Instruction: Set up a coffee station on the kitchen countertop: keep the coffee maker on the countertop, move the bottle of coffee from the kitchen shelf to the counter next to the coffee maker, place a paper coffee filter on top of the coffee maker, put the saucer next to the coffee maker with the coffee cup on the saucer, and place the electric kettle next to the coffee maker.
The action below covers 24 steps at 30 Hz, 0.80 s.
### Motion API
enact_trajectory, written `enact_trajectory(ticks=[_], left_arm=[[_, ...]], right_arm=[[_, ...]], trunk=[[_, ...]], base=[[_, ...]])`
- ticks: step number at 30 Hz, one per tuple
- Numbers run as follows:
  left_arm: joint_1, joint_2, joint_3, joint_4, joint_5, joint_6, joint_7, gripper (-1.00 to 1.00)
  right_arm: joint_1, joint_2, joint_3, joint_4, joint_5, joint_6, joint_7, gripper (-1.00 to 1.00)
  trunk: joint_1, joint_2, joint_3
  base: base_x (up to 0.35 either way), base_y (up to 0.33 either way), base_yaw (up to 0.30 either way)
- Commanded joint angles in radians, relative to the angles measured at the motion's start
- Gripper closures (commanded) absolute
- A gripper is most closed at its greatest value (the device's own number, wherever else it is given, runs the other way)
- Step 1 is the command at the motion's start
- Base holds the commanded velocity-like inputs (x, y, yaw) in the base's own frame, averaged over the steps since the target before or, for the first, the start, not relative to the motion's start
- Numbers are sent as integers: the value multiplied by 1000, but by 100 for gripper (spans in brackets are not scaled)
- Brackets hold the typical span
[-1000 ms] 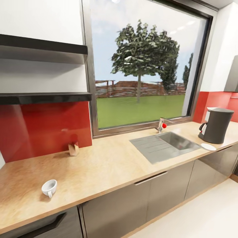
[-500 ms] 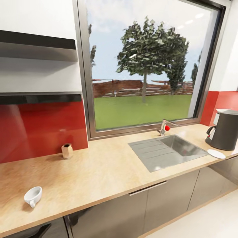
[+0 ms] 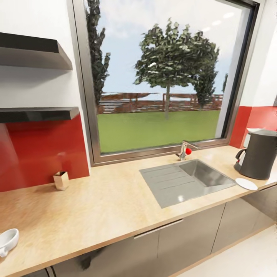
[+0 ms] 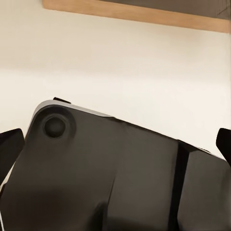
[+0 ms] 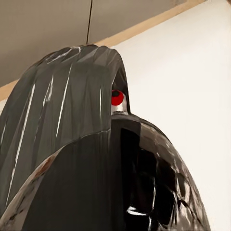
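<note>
The worktop (image 3: pixel 115 207) carries one coffee maker (image 3: pixel 261 154) beyond the sink (image 3: pixel 186 181), one saucer (image 3: pixel 246 184) just beside the maker, and one coffee cup (image 3: pixel 7 241) far from it. Two shelves (image 3: pixel 36 114) hang empty. Likely best: fetch the cup gently. Either hand's state I cannot tell.

Your counter (image 3: pixel 115 207) runs the whole width in a light wood grain, over grey cabinet fronts. At its far left edge the white cup (image 3: pixel 7 241) stands upright, partly cut off. Near the red backsplash stands a small wooden holder (image 3: pixel 61 180). A steel sink (image 3: pixel 186 181) is set into the middle. At the right end you see the grey coffee maker (image 3: pixel 260 154), with the white saucer (image 3: pixel 246 184) flat just in front of it. Two black shelves (image 3: pixel 36 114) hang on the wall above.
</note>
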State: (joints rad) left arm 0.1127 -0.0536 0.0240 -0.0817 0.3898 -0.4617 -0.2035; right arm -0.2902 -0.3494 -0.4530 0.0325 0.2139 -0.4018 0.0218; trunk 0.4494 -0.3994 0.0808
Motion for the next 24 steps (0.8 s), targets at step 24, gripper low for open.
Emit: enact_trajectory(ticks=[24], left_arm=[[1, 0, 2, -1, 9, 1, -8, -100]], right_arm=[[53, -3, -7, 3, 9, -9, -20, 100]], trunk=[[1, -1, 0]], base=[[83, -317, 0]])
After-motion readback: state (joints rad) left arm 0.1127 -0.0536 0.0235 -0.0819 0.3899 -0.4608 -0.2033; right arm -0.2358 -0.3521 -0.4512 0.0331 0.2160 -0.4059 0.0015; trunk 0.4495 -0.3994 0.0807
